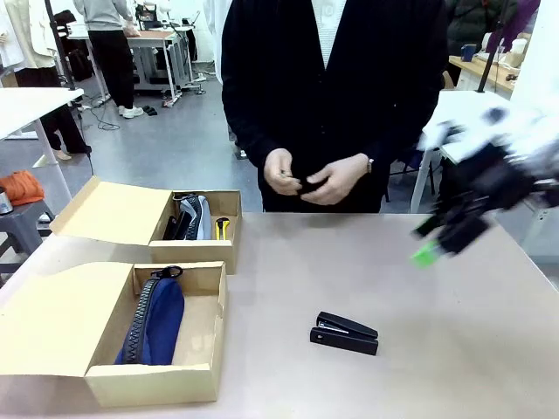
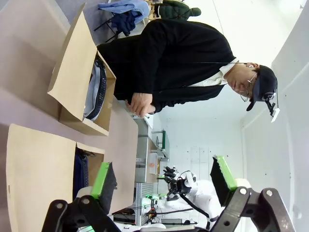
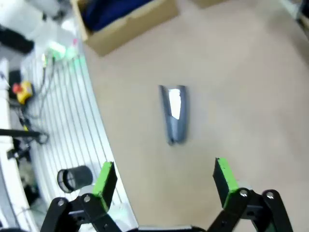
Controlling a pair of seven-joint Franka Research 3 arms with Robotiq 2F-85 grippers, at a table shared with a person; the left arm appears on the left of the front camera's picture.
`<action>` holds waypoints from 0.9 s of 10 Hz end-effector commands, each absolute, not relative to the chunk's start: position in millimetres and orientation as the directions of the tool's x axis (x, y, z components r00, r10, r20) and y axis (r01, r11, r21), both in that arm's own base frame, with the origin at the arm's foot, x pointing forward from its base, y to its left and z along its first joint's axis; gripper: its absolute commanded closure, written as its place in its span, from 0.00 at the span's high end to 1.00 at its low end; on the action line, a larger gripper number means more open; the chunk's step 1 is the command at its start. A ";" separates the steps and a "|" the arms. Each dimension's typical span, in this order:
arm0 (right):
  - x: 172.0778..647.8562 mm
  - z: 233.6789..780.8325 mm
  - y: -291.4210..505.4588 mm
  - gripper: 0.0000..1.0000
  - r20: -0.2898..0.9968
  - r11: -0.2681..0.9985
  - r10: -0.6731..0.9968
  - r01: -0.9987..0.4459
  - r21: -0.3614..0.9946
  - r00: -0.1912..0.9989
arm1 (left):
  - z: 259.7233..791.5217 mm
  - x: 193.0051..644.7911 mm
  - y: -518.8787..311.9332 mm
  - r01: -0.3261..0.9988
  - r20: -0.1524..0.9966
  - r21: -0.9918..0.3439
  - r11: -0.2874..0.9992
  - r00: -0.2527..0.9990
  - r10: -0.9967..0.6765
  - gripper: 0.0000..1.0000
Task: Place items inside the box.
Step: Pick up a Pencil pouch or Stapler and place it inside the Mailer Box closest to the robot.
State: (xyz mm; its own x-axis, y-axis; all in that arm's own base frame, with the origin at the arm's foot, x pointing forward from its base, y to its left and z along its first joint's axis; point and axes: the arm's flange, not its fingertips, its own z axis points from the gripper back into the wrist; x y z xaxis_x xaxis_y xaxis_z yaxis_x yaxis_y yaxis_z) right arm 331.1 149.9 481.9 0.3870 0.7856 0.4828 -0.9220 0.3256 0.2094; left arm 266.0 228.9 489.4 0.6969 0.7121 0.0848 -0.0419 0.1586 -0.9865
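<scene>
Your right claw (image 3: 164, 175) hung spread and empty, up and to the right of the black stapler (image 3: 174, 113), which lay on the bare table (image 1: 437, 349). Your left claw (image 2: 161, 176) was spread and empty too. Left of the stapler, the near cardboard box (image 1: 153, 384) held a navy blue zip pouch (image 1: 153, 319). Farther back and left of the stapler, the far box (image 1: 192, 253) held a grey zip pouch (image 1: 194, 216) and a yellow utility knife (image 1: 222, 229). Beyond the stapler, a person's hands (image 1: 336, 179) met.

From the front the right gripper (image 1: 441, 237) is a black-and-green smear, its jaws unreadable there. The black stapler (image 3: 174, 113) blurs in the right wrist view. The far box (image 1: 196, 255) hides most of the yellow utility knife (image 1: 222, 229), and anything in the person's hands (image 1: 336, 179) is too small to tell.
</scene>
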 end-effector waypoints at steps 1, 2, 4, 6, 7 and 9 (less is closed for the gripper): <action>368.5 439.3 207.7 1.00 0.212 0.303 0.922 -0.945 0.128 0.324 | 490.5 265.1 228.2 -0.013 0.100 -0.988 0.152 0.694 0.713 1.00; 362.9 424.6 218.2 1.00 0.120 0.229 0.961 -0.961 0.154 0.248 | 490.5 265.1 228.2 -0.013 0.100 -0.988 0.152 0.694 0.713 1.00; 330.5 454.5 208.6 1.00 0.371 0.275 0.868 -0.942 0.193 0.330 | 490.5 265.1 228.2 -0.013 0.100 -0.988 0.152 0.694 0.713 1.00; 344.5 423.2 234.0 1.00 0.259 0.242 0.922 -0.950 0.199 0.289 | 490.5 265.1 228.2 -0.013 0.100 -0.988 0.152 0.694 0.713 1.00; 346.9 410.3 257.9 1.00 0.181 0.275 0.939 -0.955 0.113 0.292 | 490.5 265.1 228.2 -0.013 0.100 -0.988 0.152 0.694 0.713 1.00; 351.2 382.2 276.3 1.00 0.107 0.264 0.955 -0.958 0.108 0.275 | 490.5 265.1 228.2 -0.013 0.100 -0.988 0.152 0.694 0.713 1.00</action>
State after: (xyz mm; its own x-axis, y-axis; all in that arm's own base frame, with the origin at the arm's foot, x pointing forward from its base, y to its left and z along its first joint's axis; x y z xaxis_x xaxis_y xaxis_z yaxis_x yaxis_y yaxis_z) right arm 338.8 262.7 393.6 0.2444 0.9530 0.1789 -0.9652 0.2213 0.1396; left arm 265.7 229.1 489.8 0.6962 0.7127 0.0857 -0.0411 0.1587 -0.9865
